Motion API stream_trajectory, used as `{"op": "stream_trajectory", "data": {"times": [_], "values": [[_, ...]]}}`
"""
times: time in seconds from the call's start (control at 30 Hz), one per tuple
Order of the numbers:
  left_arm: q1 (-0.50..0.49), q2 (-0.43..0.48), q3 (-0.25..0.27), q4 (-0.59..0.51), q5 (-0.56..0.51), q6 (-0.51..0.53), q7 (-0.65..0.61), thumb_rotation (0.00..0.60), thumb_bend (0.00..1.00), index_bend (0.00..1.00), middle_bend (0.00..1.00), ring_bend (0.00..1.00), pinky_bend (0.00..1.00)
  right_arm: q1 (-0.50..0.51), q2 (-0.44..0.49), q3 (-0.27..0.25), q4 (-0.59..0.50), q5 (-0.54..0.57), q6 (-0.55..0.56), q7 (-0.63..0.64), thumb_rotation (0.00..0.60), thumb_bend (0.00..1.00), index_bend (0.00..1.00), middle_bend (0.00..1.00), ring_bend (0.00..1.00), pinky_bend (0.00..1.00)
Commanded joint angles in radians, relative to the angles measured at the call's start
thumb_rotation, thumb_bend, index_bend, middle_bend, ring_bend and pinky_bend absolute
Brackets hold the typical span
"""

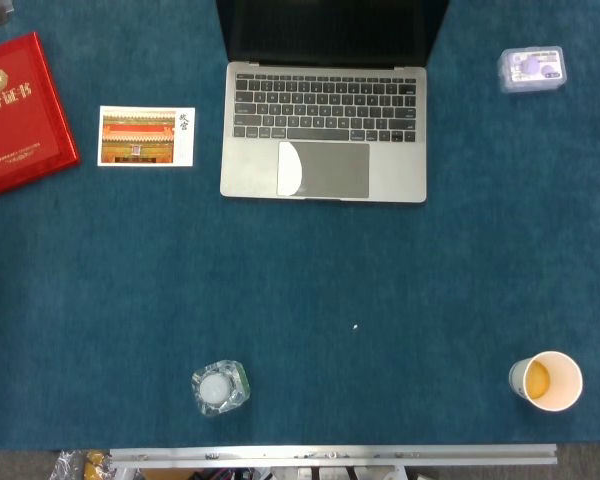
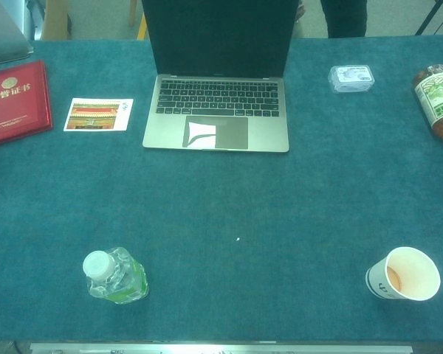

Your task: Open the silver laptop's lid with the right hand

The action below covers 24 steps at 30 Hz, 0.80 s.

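Your job looks finished: the silver laptop (image 1: 323, 130) sits at 12 o'clock on the worktop (image 1: 310, 290) with its lid (image 2: 220, 37) upright and keyboard exposed, and neither robot hand shows in either view, so you cannot tell their state.

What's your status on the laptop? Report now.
Both hands out of view. Silver laptop lid up, screen dark, keyboard exposed. Nothing on or against it; postcard lies apart to one side.

laptop lid (image 1: 330, 30) cropped (top), bottle (image 2: 439, 99) cut off
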Motion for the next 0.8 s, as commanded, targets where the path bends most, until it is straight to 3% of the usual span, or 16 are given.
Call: {"op": "stream_trajectory", "data": {"times": [0.03, 0.4, 0.8], "values": [[0.041, 0.013, 0.014, -0.015, -0.001, 0.03, 0.009, 0.6, 0.42, 0.21, 0.16, 0.09, 0.07, -0.039, -0.002, -0.019, 0.015, -0.021, 0.011, 0.037, 0.6, 0.1, 0.12, 0.23, 0.08, 0.19], [0.14, 0.003, 0.036, -0.017, 0.051, 0.118, -0.007, 0.6, 0.42, 0.21, 0.17, 0.09, 0.07, -0.106, 0.004, -0.011, 0.048, -0.047, 0.008, 0.105, 0.6, 0.1, 0.12, 0.23, 0.08, 0.19], [0.17, -0.003, 0.024, 0.011, 0.059, 0.103, -0.031, 0.6, 0.42, 0.21, 0.17, 0.09, 0.07, -0.122, 0.004, 0.018, 0.04, -0.071, -0.017, 0.102, 0.6, 0.1, 0.12, 0.23, 0.08, 0.19]]}}
